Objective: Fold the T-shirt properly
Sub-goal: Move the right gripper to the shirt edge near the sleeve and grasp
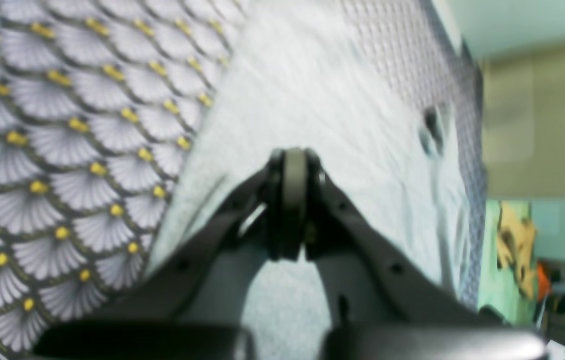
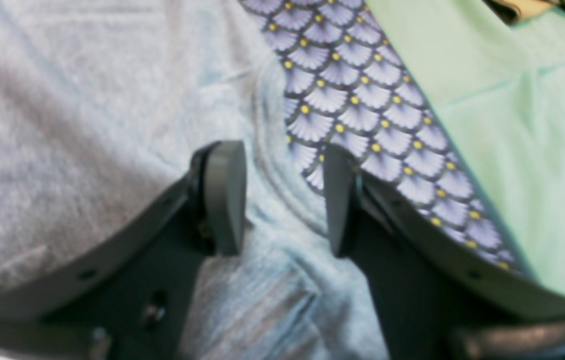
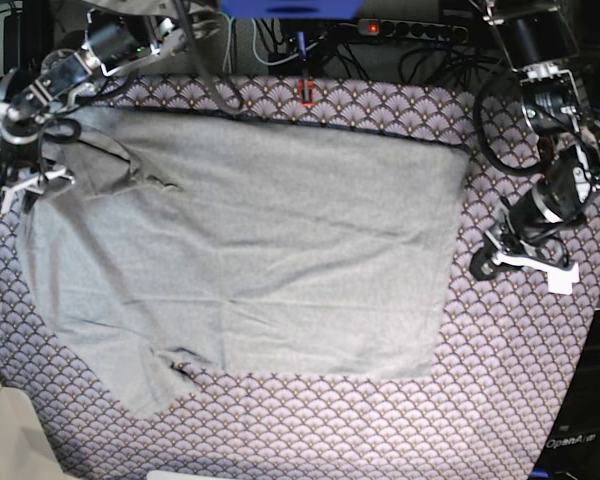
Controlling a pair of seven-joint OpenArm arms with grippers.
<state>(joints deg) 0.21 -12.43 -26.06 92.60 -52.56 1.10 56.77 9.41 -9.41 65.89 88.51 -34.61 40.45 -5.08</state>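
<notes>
Left wrist view: the left end effector (image 1: 293, 200) has its jaws pressed together, empty, above the T-shirt (image 1: 312, 110) on the patterned cloth (image 1: 62, 150).

Right wrist view: the right end effector (image 2: 282, 200) is spread over the T-shirt's edge.

Base view: the T-shirt lies spread flat on the worktop (image 3: 380, 420), both arms at its sides.

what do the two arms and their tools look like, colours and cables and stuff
Both arms are black and metallic, with looped black cables along the joints. The left tool has dark grey tapering fingers carrying flat grey pads. The right tool has the same dark fingers, dotted with small holes, and flat grey pads. In the base view, a white bracket sits on the left arm near its tool.
</notes>
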